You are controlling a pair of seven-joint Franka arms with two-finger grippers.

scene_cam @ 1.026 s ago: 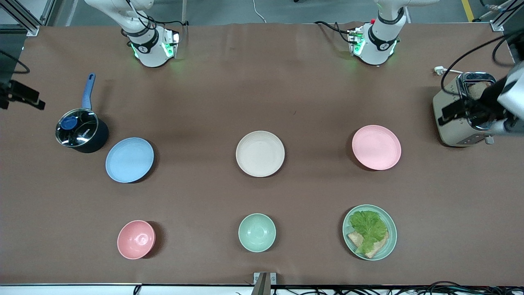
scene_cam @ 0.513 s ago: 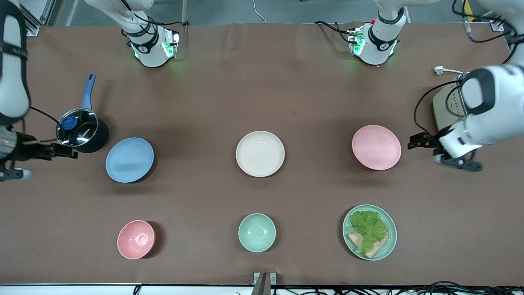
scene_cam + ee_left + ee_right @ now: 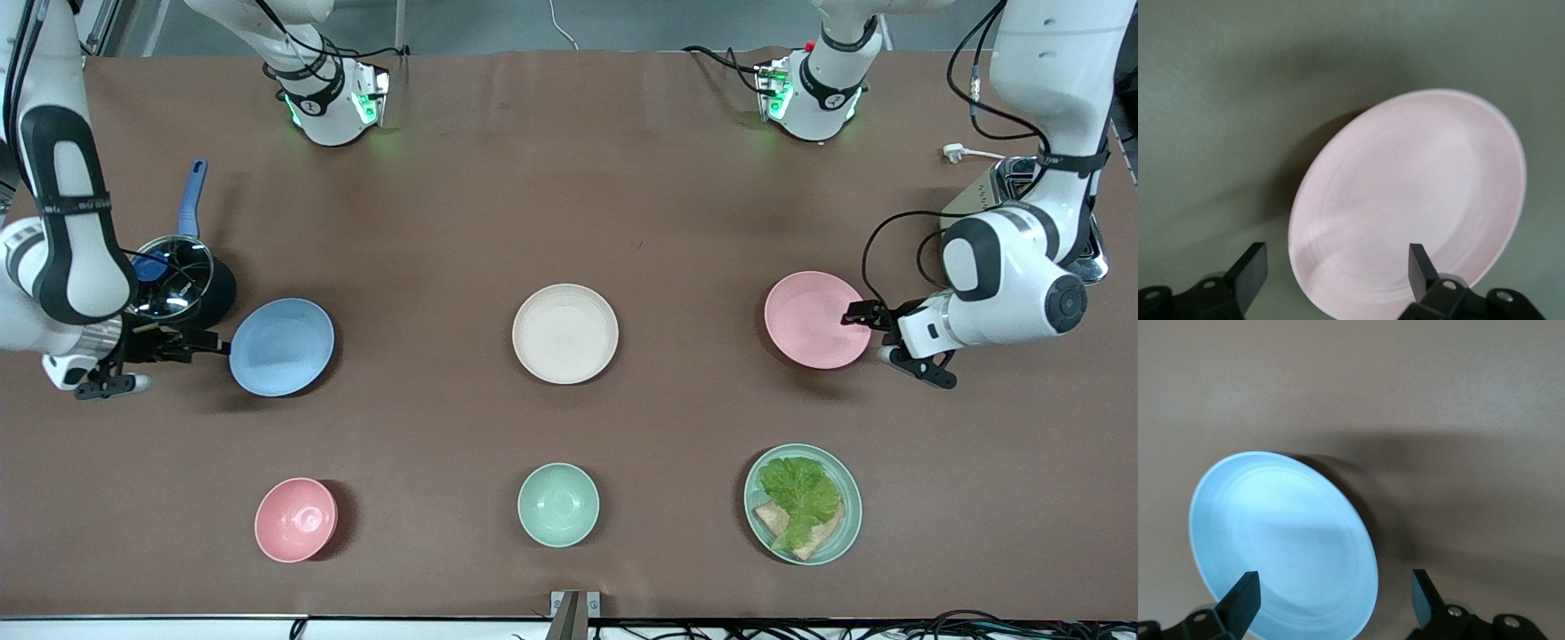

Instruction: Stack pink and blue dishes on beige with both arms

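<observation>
You've got both arms down low at the plates. Your left tool (image 3: pixel 864 331) sits at the rim of the pink plate (image 3: pixel 816 319) on the side toward the left arm's end of the tabletop (image 3: pixel 569 178). Its fingers (image 3: pixel 1253 270) are spread wide, and in the left wrist view the plate's edge sits between them. I can't tell if they're touching the rim.

Same deal at the right arm's end: your right tool (image 3: pixel 200 347) is right at the edge of the blue plate (image 3: pixel 281 346), fingers (image 3: pixel 1243 598) spread apart with the plate's rim between them in the right wrist view. Nothing's pinched there either as far as I can see.

The beige plate (image 3: pixel 564 333) sits flat in the middle of the tabletop, between the blue and pink ones and well apart from both. All three plates lie in a row, each flat on the tabletop.

Other stuff around:
- a dark pot with a blue handle (image 3: pixel 178 280) just beside the blue plate, partly covered by the right arm
- a toaster (image 3: pixel 1022 191) under the left arm
- nearer the front camera, a small pink bowl (image 3: pixel 295 519), a mint-green bowl (image 3: pixel 557 504) and a green plate (image 3: pixel 845 524) with lettuce (image 3: pixel 800 489) and bread on it
</observation>
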